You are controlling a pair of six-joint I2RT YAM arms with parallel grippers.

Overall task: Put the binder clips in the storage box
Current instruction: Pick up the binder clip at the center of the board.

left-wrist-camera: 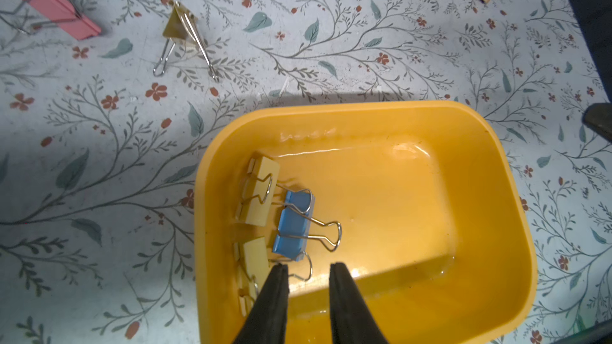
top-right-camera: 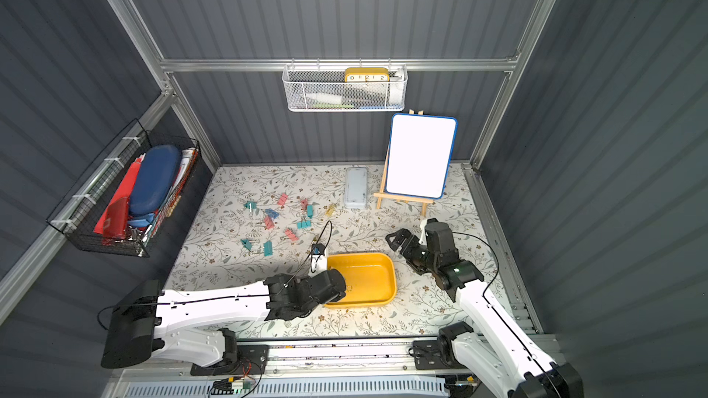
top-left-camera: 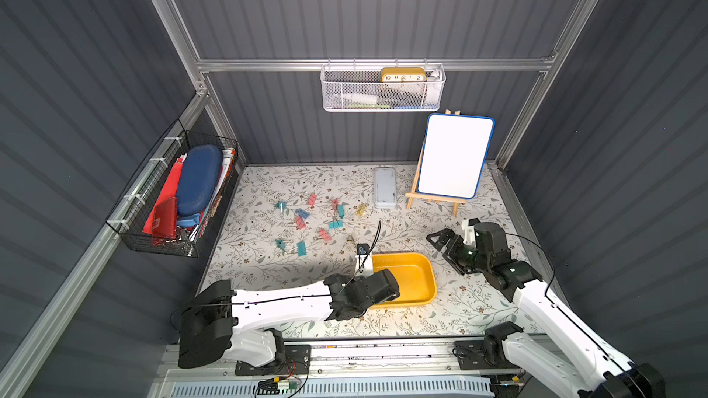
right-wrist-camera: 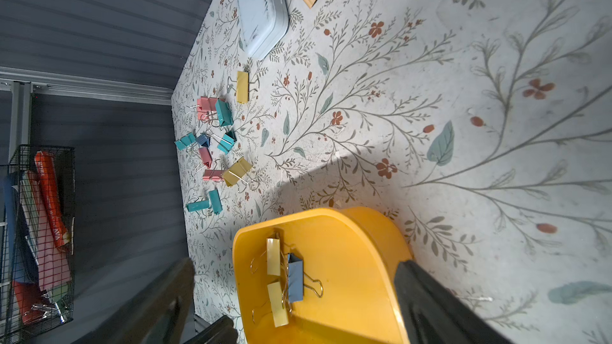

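Observation:
The yellow storage box (top-left-camera: 431, 281) (top-right-camera: 389, 285) sits near the table's front. In the left wrist view it (left-wrist-camera: 364, 109) holds a blue binder clip (left-wrist-camera: 293, 223) and two yellow ones (left-wrist-camera: 260, 190) (left-wrist-camera: 256, 256). My left gripper (left-wrist-camera: 308, 264) hovers above the box near the blue clip. Its jaws stand slightly apart and grip nothing. Several more binder clips (top-left-camera: 310, 220) (top-right-camera: 279, 220) (right-wrist-camera: 215, 140) lie scattered on the floral table behind and left of the box. My right gripper (top-left-camera: 436, 241) (right-wrist-camera: 294, 264) hangs open and empty to the right of the box.
A grey lidded case (top-left-camera: 385, 187) lies at the back beside a small whiteboard on a wooden easel (top-left-camera: 454, 156). A black wire basket (top-left-camera: 172, 193) hangs on the left wall. A white mesh basket (top-left-camera: 383, 89) hangs on the back wall.

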